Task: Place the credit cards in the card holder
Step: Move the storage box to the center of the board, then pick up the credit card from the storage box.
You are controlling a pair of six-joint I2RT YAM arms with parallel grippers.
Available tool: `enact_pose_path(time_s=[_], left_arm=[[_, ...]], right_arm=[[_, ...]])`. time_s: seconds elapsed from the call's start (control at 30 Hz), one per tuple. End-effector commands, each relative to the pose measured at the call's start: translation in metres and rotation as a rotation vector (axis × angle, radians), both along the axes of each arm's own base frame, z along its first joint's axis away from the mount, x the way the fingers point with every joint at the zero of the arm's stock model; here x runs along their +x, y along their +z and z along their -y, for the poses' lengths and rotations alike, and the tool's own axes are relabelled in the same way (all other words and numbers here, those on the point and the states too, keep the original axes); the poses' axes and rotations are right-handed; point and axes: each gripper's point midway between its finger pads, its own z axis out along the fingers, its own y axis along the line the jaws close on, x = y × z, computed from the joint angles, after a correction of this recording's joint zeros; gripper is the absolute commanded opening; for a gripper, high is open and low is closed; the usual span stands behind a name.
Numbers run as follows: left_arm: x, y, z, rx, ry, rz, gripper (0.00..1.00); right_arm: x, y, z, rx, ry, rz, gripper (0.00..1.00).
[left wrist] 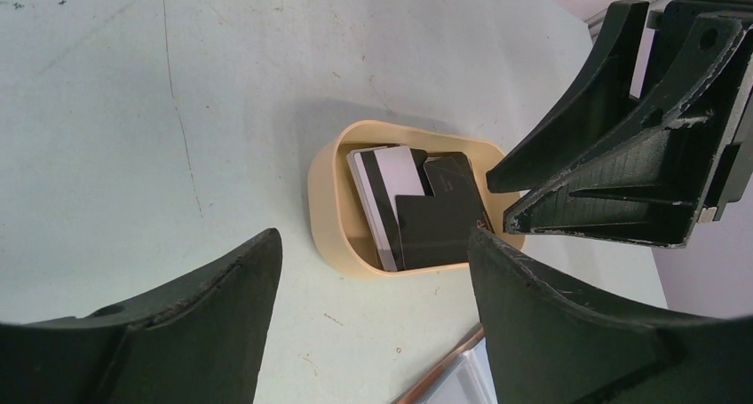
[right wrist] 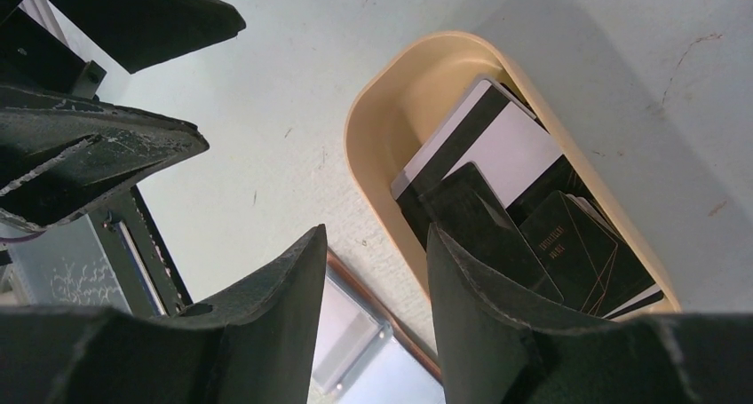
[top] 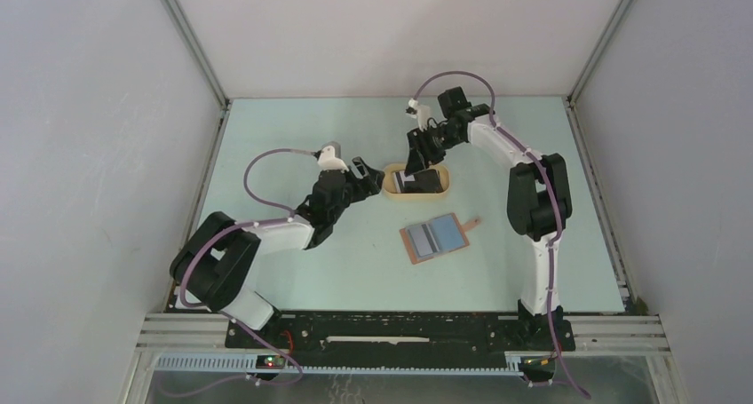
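**Several loose cards in the tray, both grippers empty**

Several credit cards (left wrist: 413,204) lie piled in a beige oval tray (left wrist: 324,200) in the middle of the table (top: 311,280). The card holder (top: 435,238) lies spread open just beside the tray, on the side nearer the arm bases.

The left gripper (top: 367,175) sits at the tray's left end with its jaws wide apart and nothing between them. The right gripper (top: 417,160) hangs over the tray with its jaws parted less widely, and it holds nothing either.

The cards look thin, stiff, light and probably slick. A card lying flat would give the fingers little to catch. The black ones on top lean up against the tray wall, so a raised edge seems the best place to pinch, with one finger on each face. The wall crowds any approach from the side.

Only the top view shows the whole card holder: it lies flat, pale blue pockets facing up, its snap tab pointing away from the left arm. There the cards are only a dark and white patch. The wrist views show how the pile is stacked, with a whitish card (right wrist: 506,151) with a dark stripe underneath and black cards overlapping it at a tilt. Each wrist view also catches the other arm's fingers close by, and only a corner of the card holder.
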Motion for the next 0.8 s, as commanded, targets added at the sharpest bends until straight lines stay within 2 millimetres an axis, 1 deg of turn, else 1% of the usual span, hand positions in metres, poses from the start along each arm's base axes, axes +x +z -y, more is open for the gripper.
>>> enact_pose_path(time_s=[0.0, 0.17, 0.23, 0.33, 0.47, 0.6, 0.77], left_arm=[[0.006, 0.004, 0.001, -0.005, 0.025, 0.019, 0.82], [0.009, -0.001, 0.000, 0.016, 0.042, -0.013, 0.82], [0.011, -0.007, 0.000, 0.032, 0.045, -0.040, 0.82], [0.015, -0.011, 0.006, 0.042, 0.031, -0.063, 0.82], [0.016, -0.013, 0.011, 0.046, 0.011, -0.070, 0.80], [0.017, -0.016, 0.016, 0.049, -0.010, -0.077, 0.78], [0.019, -0.021, 0.025, 0.059, -0.050, -0.098, 0.74]], right_arm=[[0.004, -0.004, -0.004, -0.002, -0.021, -0.009, 0.54], [0.007, -0.009, -0.005, -0.009, -0.058, -0.035, 0.54], [0.010, -0.013, -0.006, -0.014, -0.084, -0.050, 0.54], [0.016, -0.021, -0.006, -0.038, -0.143, -0.076, 0.53], [0.028, -0.030, -0.005, -0.077, -0.225, -0.089, 0.53], [0.028, -0.039, -0.008, -0.088, -0.254, -0.125, 0.53], [0.033, -0.047, -0.005, -0.131, -0.285, -0.117, 0.53]])
